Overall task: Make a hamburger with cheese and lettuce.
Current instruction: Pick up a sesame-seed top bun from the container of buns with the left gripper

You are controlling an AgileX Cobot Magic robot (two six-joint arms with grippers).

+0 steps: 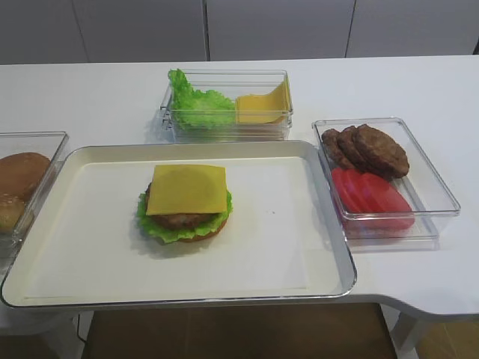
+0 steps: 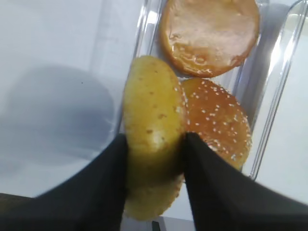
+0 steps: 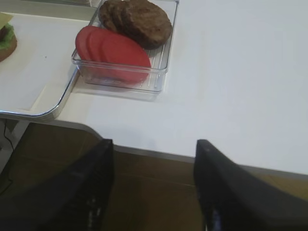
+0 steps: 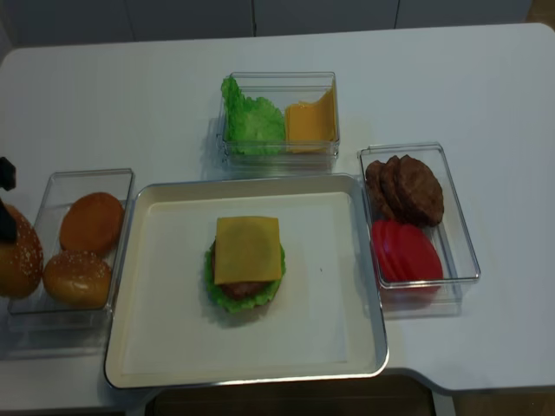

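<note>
The hamburger (image 1: pixel 185 206) stands on the white tray (image 1: pixel 299 247): tan base bun, frilly lettuce (image 1: pixel 161 228), brown patty, and the yellow cheese (image 1: pixel 187 188) square on top, with no top bun. It also shows in the realsense view (image 4: pixel 247 264). My left gripper (image 2: pixel 155 139) is shut on a sesame-seeded bun top (image 2: pixel 154 106), held edge-on above the clear bun box (image 4: pixel 130 178) at the far left; the held bun (image 4: pixel 19 260) shows at the frame's left edge. My right gripper (image 3: pixel 154 143) is open and empty over the table's front edge.
The bun box holds a plain bun (image 2: pixel 209 36) and a sesame bun (image 2: pixel 216 120). A clear box with bunched lettuce and cheese slices (image 1: pixel 228 105) stands behind the tray. A box of patties (image 1: pixel 374 146) and tomato slices (image 1: pixel 374 198) stands to its right.
</note>
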